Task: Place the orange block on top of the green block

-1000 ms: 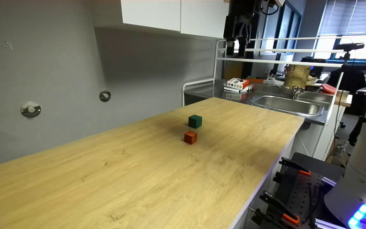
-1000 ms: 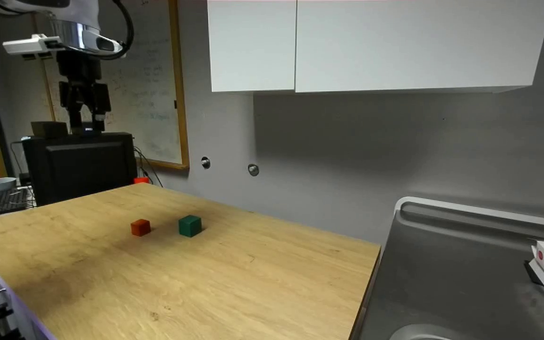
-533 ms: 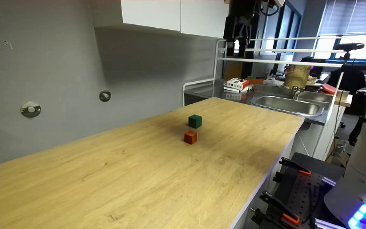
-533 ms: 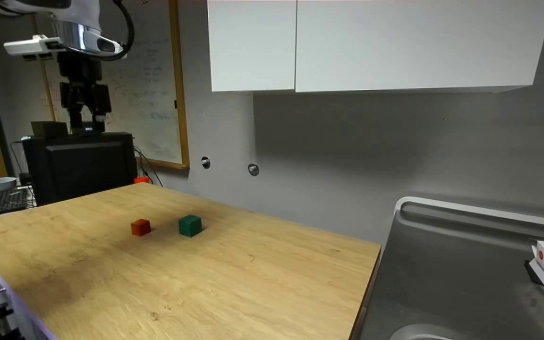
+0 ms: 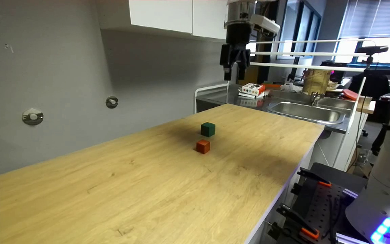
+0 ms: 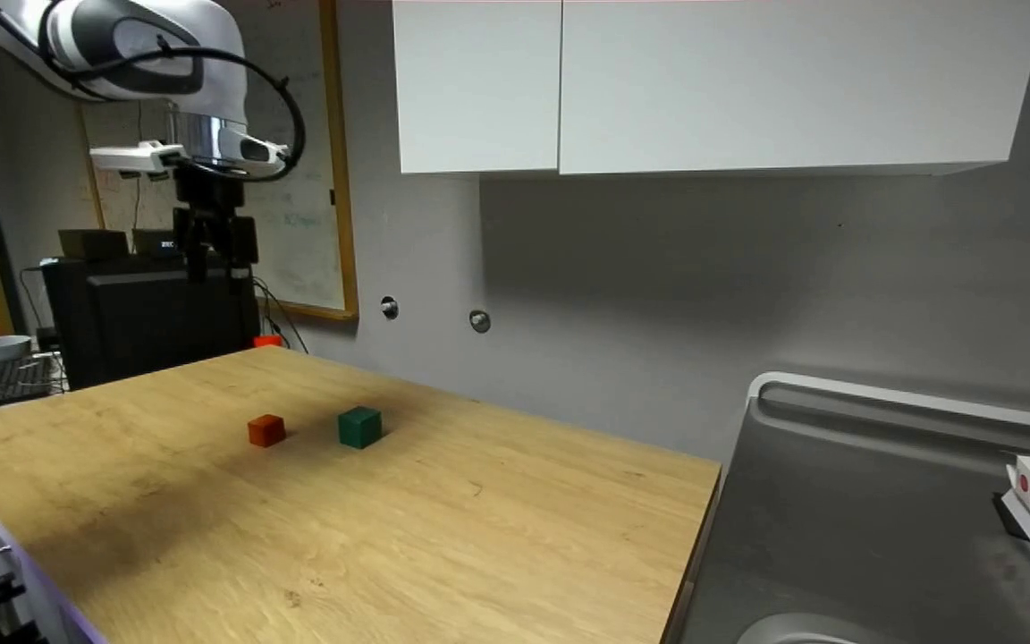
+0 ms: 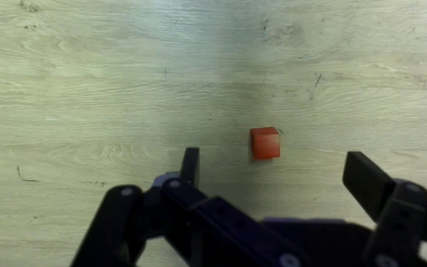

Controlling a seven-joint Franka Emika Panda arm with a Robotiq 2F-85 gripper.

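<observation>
Pale wood-grained tabletop is running along a grey wall, and white cabinets are hanging high on that wall. Past one end, a metal counter is carrying a small printed box, and a steel sink is sitting sunk into it. In an exterior view the orange block is lying to the left of the green block, near it but apart, and both are resting directly on the tabletop, each on a flat face. A soft shadow is spreading over the tabletop beside them. Well above, the gripper is hanging from the white arm, pointing straight down, well apart from both blocks. Its black fingers are standing wide, leaving a broad gap between the tips. In the wrist view the orange block is showing within the left-to-right span of that gap, though it is lying far below on the tabletop. Behind the arm a wood-framed whiteboard is showing, and a black cable is looping out beside the arm. Blue lights are glowing on the arm's base in an exterior view.
</observation>
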